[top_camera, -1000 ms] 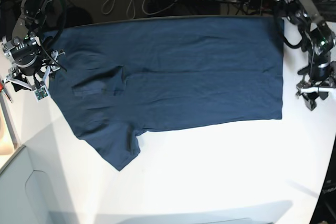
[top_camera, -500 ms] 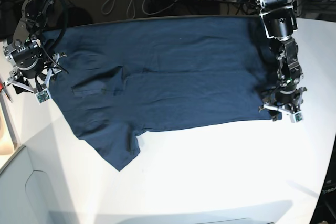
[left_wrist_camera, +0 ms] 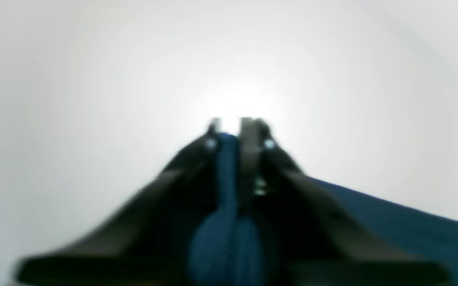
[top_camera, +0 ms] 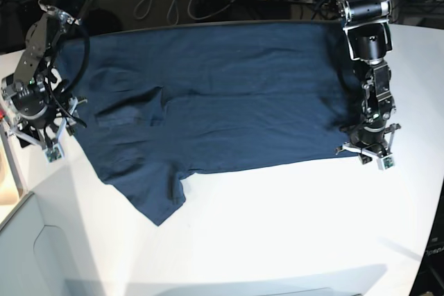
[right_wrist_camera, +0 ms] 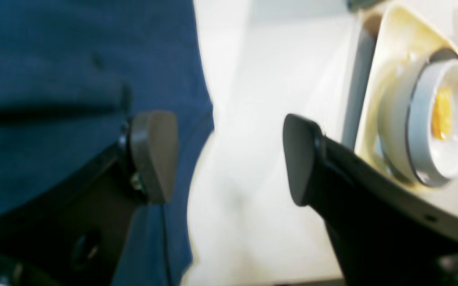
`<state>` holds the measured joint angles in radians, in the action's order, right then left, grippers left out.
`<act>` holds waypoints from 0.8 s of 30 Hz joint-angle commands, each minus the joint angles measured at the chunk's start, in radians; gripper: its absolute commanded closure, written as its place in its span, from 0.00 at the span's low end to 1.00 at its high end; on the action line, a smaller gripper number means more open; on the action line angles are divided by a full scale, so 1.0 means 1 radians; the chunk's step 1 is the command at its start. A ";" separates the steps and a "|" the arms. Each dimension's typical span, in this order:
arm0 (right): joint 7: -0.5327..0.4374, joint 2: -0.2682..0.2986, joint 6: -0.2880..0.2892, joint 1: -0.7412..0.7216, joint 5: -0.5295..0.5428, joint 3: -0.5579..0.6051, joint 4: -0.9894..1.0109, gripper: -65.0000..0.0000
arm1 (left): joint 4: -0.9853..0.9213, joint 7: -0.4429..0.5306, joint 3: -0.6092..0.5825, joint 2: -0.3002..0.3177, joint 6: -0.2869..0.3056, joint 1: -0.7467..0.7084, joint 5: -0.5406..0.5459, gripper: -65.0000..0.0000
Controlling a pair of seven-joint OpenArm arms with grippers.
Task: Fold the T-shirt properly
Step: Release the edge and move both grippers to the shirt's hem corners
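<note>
T-shirt (top_camera: 229, 95): we see it spread flat, upper centre of the white table (top_camera: 291, 227) | left gripper (top_camera: 365, 152): clamped on shirt's lower-right hem corner | right gripper (right_wrist_camera: 229, 159): jaws wide, nothing held, at shirt's left edge

- Left wrist view: blurred throughout; the left hand (left_wrist_camera: 231, 131) shows only as dark shapes, the T-shirt (left_wrist_camera: 392, 222) cut by the frame edge.
- Right wrist view: a round white object (right_wrist_camera: 431, 119) is soft-focused, unidentifiable.
- Base view: T-shirt corner hidden beneath the left hand (top_camera: 368, 152).
</note>
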<state>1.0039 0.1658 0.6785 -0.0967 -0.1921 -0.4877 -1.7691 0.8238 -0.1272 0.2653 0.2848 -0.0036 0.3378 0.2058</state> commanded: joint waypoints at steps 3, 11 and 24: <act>-0.021 0.018 0.020 -0.117 0.006 0.060 0.102 0.39 | 0.009 -0.010 0.002 0.014 -0.003 0.005 0.002 1.00; -0.262 0.011 -0.041 -0.426 0.006 0.145 0.673 0.38 | 0.191 -0.019 0.004 0.008 -0.005 -0.076 -0.003 1.00; -0.728 0.071 -0.161 -0.575 0.004 0.151 1.208 0.38 | 0.216 -0.056 0.004 0.014 -0.005 -0.101 -0.003 1.00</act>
<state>0.3023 0.2279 0.5224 -0.6319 -0.2058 -0.3351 -0.5442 1.0214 -0.2123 0.2657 0.2825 -0.0074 0.2119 0.2012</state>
